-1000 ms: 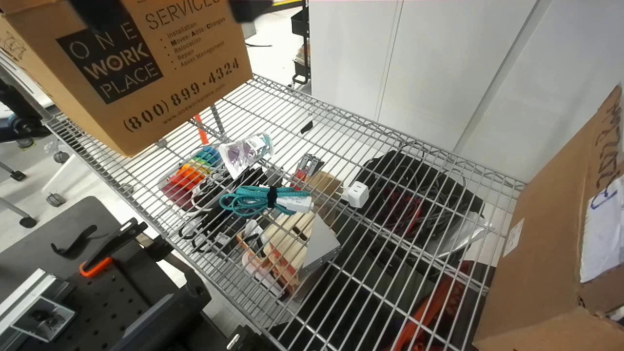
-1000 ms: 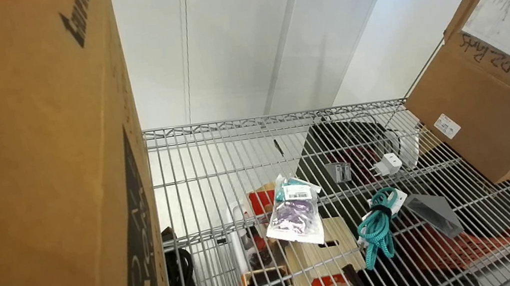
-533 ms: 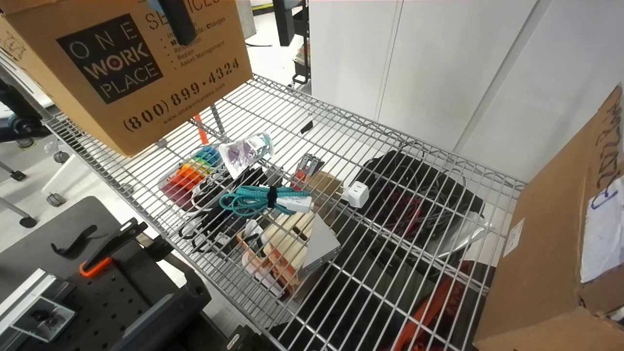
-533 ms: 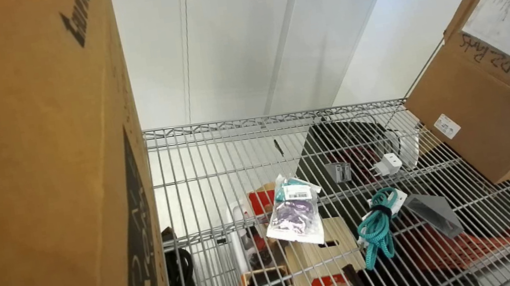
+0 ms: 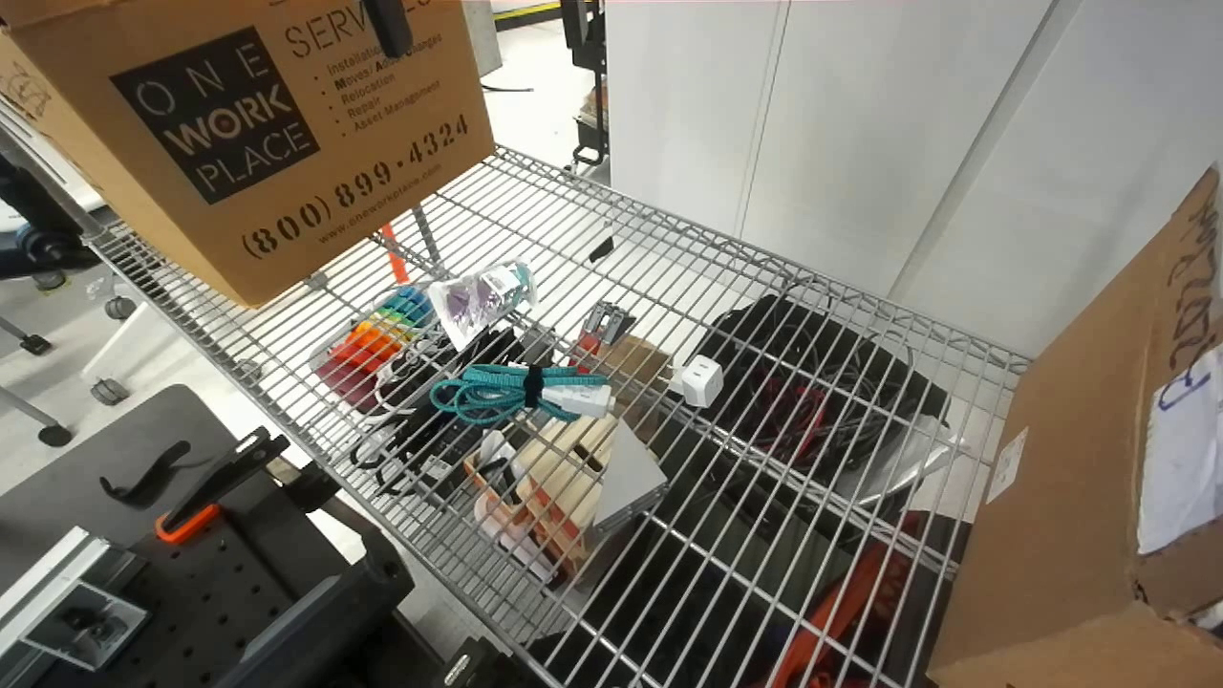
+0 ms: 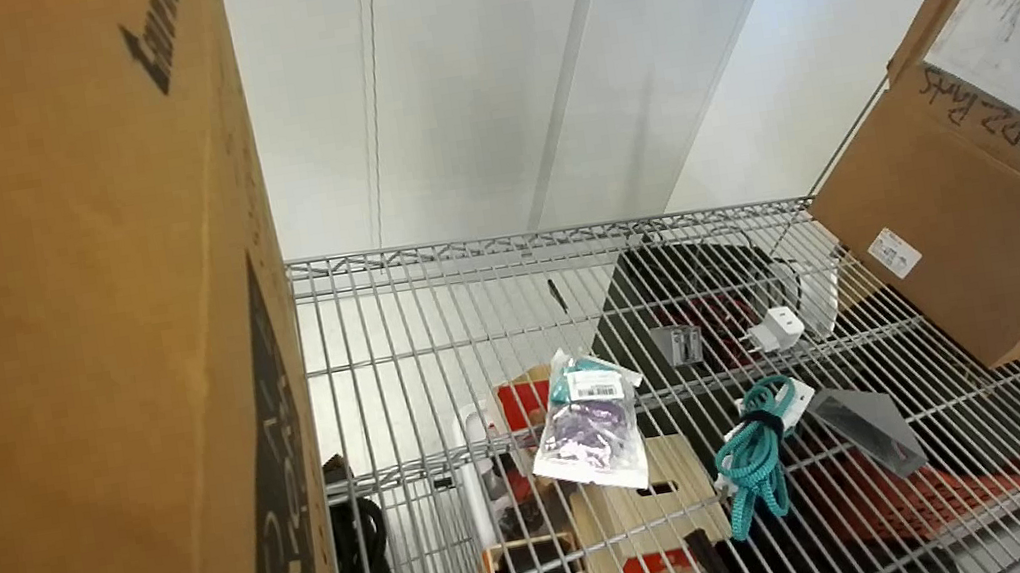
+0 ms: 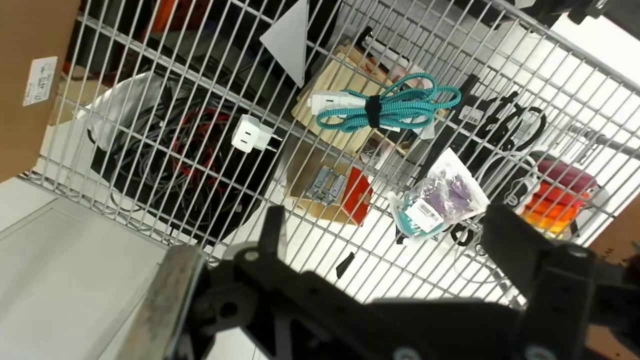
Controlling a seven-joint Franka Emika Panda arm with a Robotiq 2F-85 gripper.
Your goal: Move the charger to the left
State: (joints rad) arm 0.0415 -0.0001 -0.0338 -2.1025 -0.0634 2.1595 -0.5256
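Teal charger [image 5: 497, 378] coiled on wire shelf [image 5: 726, 247], white plug [image 5: 703, 381] nearby, gripper [image 5: 485, 46] cropped at top, apparently spread

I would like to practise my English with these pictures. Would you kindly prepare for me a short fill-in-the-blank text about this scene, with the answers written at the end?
1. The band around the teal cord is coloured ____.
2. The clear packet holds something teal and something ____.
3. In an exterior view, the cardboard box reads "ONE ____ PLACE".
4. In the wrist view, the tool is not shut but ____.

Missing words: black; purple; WORK; open.
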